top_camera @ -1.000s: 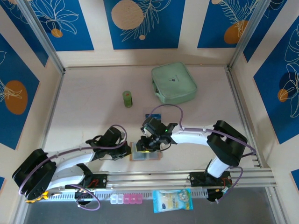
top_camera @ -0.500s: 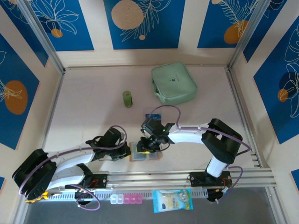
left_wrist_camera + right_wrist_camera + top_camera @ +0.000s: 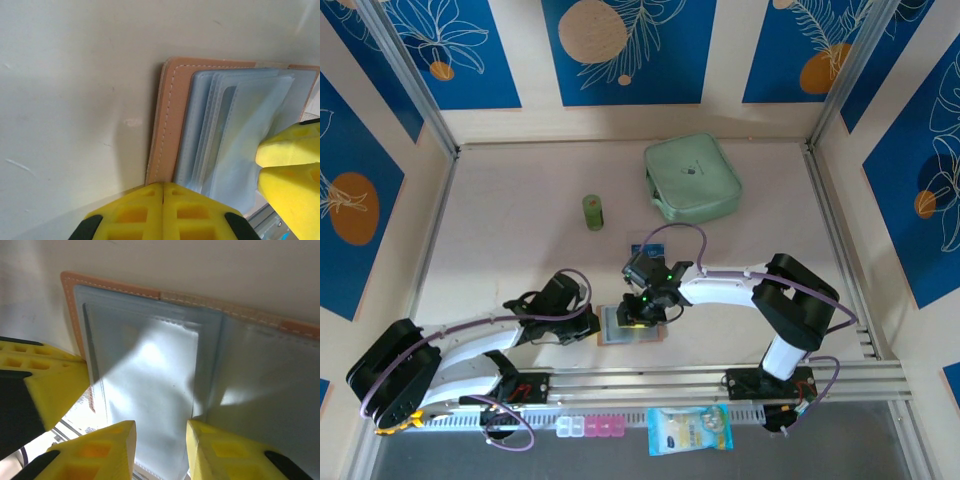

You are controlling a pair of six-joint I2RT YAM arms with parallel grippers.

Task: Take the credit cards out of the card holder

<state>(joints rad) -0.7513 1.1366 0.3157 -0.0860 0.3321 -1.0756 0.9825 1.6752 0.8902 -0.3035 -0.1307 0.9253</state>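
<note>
Open card holder (image 3: pixel 618 336) lies flat near the table's (image 3: pixel 520 230) front edge, with the left gripper (image 3: pixel 163 186) closed at its tan corner and the right gripper (image 3: pixel 160 426) slightly parted over its grey sleeves, holding nothing visible.

— From where is the widest view taken?
— From high above the near edge; the whole tabletop (image 3: pixel 510 250) is looked down on from far off.
— And the wrist views?
— Each is taken from just behind its own hand, very near, tilted down at the tabletop. The left hand (image 3: pixel 163 200) is seen at the bottom of the left view, the right hand (image 3: pixel 160 442) at the bottom of the right.
— What is shared?
— The card holder (image 3: pixel 632 327) is framed by all three. Its left edge is faced from the left wrist, its inner face from the right, and each hand is caught in the other's view.
</note>
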